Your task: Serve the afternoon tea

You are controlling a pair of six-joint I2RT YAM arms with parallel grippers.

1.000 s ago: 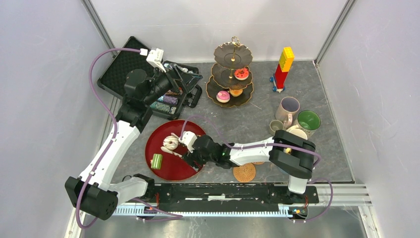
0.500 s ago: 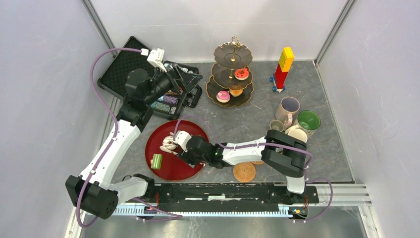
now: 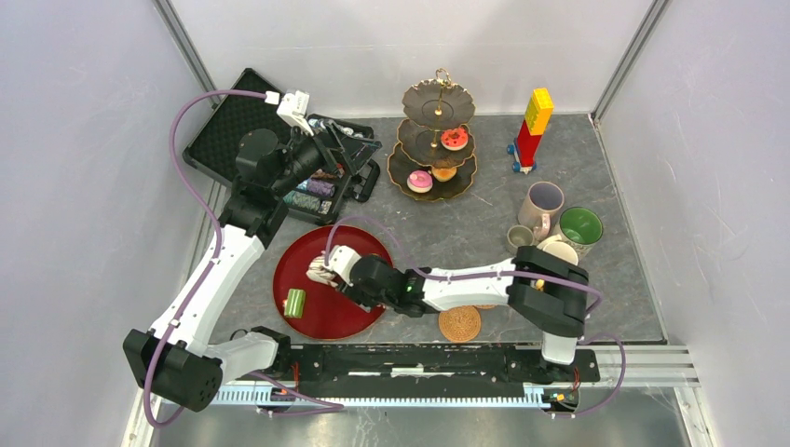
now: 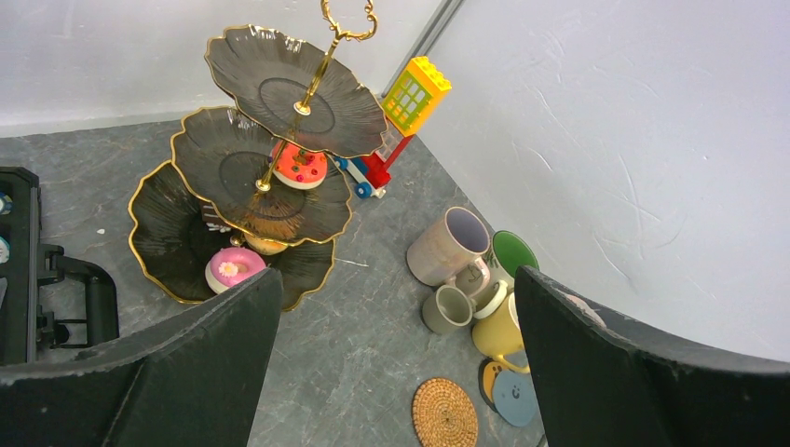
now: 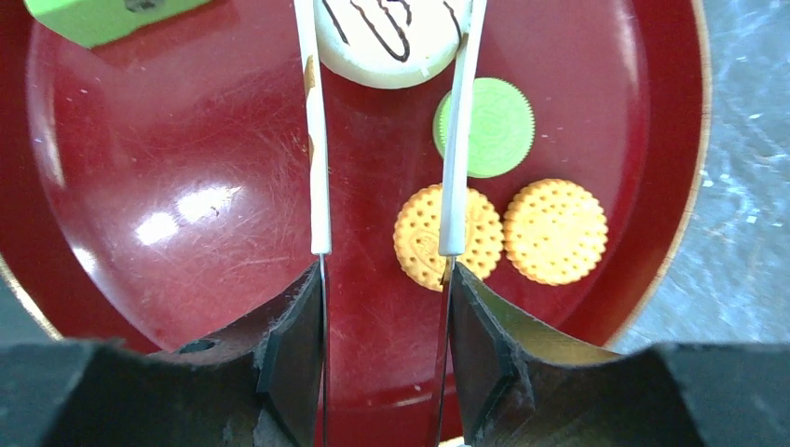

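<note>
Half closed, the right pincer [image 5: 385,298] grips the tongs [image 5: 313,140], whose arms bracket the white striped donut [image 5: 401,42] on the tray [image 5: 168,186].

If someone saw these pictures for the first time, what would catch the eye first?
First, the round red tray at the front left, where the right end effector grips tongs whose arms flank a white striped donut. Next, the dark three-tier stand at the back centre, and the red-and-yellow block tower to its right.
</note>
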